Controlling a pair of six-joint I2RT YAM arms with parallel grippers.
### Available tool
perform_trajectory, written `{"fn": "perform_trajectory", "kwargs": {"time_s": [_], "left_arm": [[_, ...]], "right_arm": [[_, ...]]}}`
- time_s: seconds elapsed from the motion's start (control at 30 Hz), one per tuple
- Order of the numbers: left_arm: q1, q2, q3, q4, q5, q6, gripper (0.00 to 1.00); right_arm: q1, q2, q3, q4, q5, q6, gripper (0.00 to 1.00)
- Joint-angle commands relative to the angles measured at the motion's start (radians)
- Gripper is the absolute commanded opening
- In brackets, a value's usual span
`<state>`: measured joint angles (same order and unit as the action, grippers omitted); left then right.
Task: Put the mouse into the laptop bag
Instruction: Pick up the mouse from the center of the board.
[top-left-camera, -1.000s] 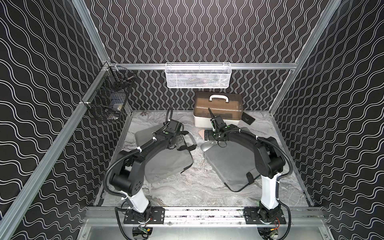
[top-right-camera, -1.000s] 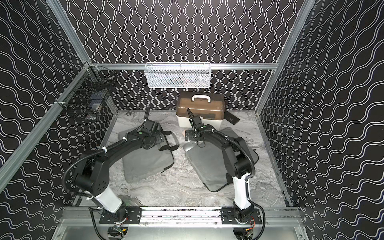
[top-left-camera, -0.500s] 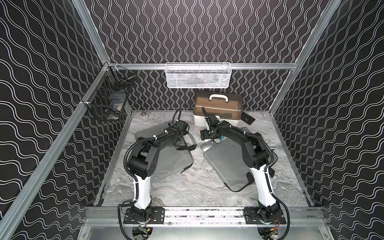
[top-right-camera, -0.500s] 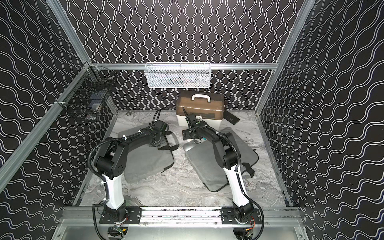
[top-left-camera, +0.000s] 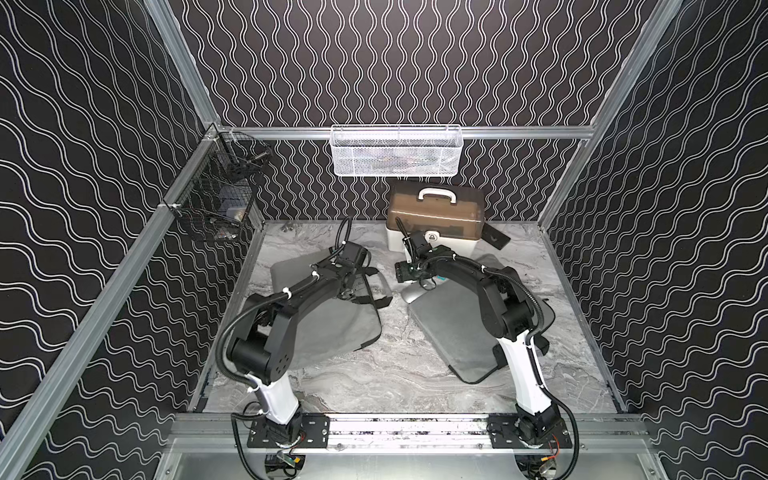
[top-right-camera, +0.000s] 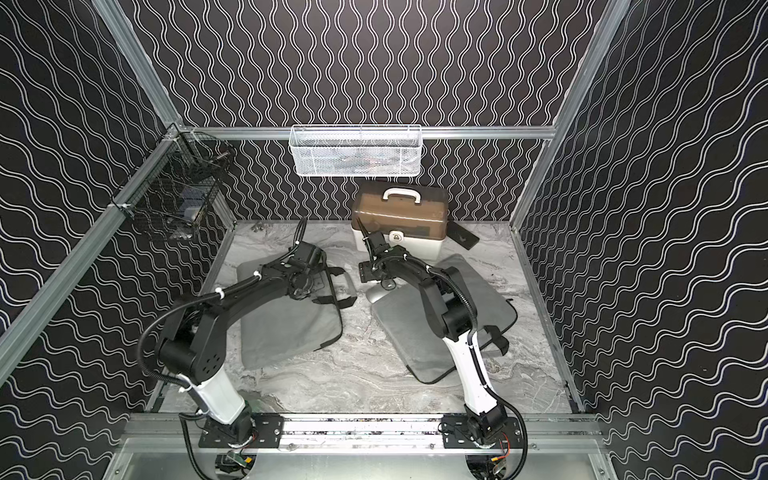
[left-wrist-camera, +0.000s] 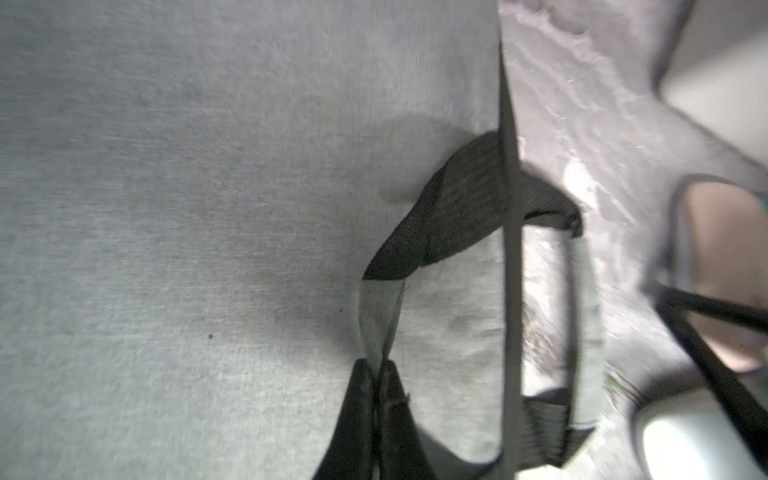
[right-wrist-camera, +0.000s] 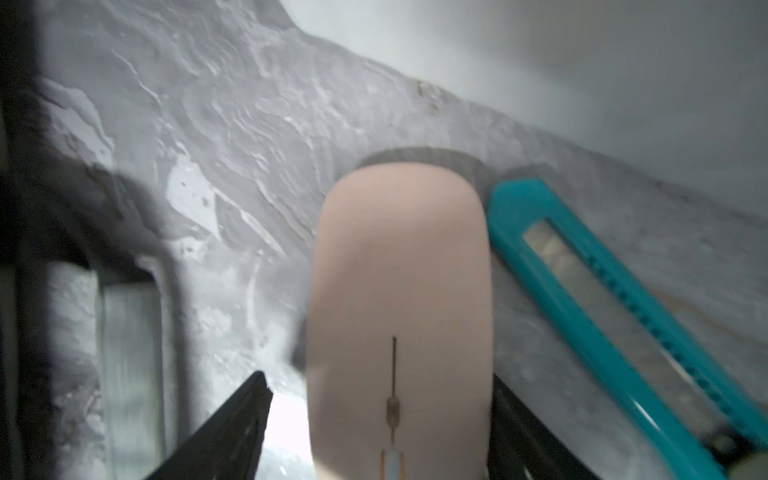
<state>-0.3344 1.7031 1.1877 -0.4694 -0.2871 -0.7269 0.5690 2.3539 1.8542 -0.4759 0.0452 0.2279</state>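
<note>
Mouse (right-wrist-camera: 399, 291): one, pink; laptop bags (top-left-camera: 340, 328) (top-left-camera: 449, 324): two, grey; cutter (right-wrist-camera: 602, 299): one, teal.

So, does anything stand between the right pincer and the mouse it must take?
Nothing visible does: the pale pink oval mouse lies between the open fingers of the right pincer. Only the teal plastic utility knife lies close along one side, by one finger.

The left arm (top-left-camera: 299, 293) bends over a gray laptop bag (top-left-camera: 332, 332), the right arm (top-left-camera: 461, 268) over a second gray bag (top-left-camera: 453, 328).
</note>
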Motion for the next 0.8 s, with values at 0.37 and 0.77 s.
{"fn": "perform_trajectory", "kwargs": {"time_s": [0.37, 0.77], "left_arm": [[0.001, -0.255, -0.103, -0.055, 0.038, 0.05, 0.0], [0.001, -0.379, -0.147, -0.064, 0.088, 0.06, 0.0]], "right_arm": [[0.034, 0.126, 0.13, -0.207, 0.081, 0.092, 0.66], [0.078, -0.21, -0.123, -0.04, -0.05, 0.138, 0.52]]}}
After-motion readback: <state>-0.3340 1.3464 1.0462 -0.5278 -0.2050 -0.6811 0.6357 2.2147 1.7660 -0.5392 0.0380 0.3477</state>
